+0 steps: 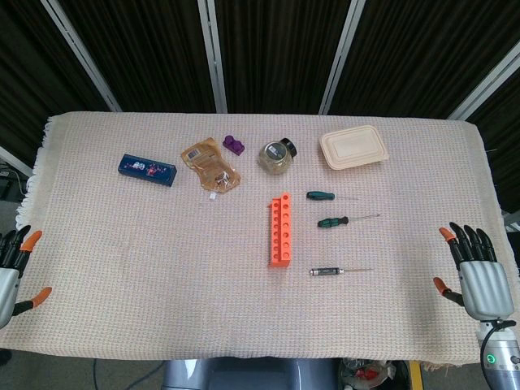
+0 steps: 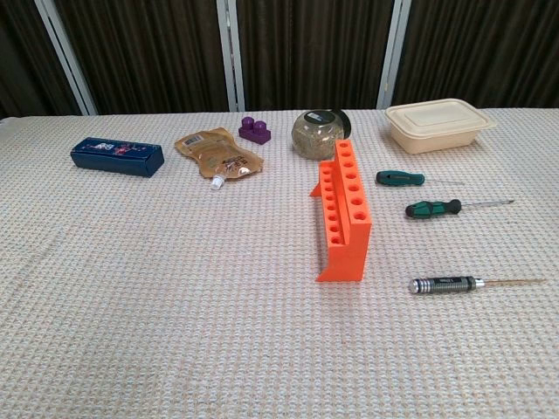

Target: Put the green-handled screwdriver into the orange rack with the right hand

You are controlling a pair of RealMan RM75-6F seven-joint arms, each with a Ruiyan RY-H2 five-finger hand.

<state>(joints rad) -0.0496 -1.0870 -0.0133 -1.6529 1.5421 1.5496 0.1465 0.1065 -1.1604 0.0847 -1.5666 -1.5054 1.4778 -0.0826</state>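
**A:** Starting at the near edge, where are the hands?

**B:** The right hand (image 1: 479, 275) hovers over the near right corner of the tabletop (image 1: 122, 268), fingers spread, holding nothing. The left hand (image 1: 15, 268) is at the near left edge, half cut off by the picture; its fingers also look apart and empty. The chest view shows neither.

**A:** So nothing has been picked up?

**B:** Nothing. By my reading the task has not begun: reach, grasp, carry and insertion all remain.

**A:** What lies closest to the right hand?

**B:** A dark metal-handled precision screwdriver (image 2: 445, 284), not the one wanted. Farther back lie two with green handles: a green-and-black-handled screwdriver (image 2: 434, 208) with a long shaft, and beyond it a smaller green-handled screwdriver (image 2: 400, 178). All three lie flat, shafts pointing to the right edge.

**A:** Which is the target?

**B:** I can't settle that from the pictures; the farther one is more plainly green.

**A:** And the rack?

**B:** The orange rack (image 2: 344, 214) stands mid-table, just left of the screwdrivers, its holes all empty.

**A:** Toward the far edge?

**B:** A blue box (image 2: 117, 156), a tan spouted pouch (image 2: 217, 154), a purple block (image 2: 254, 130), a glass jar (image 2: 318, 134) on its side and a beige lidded container (image 2: 439, 125).
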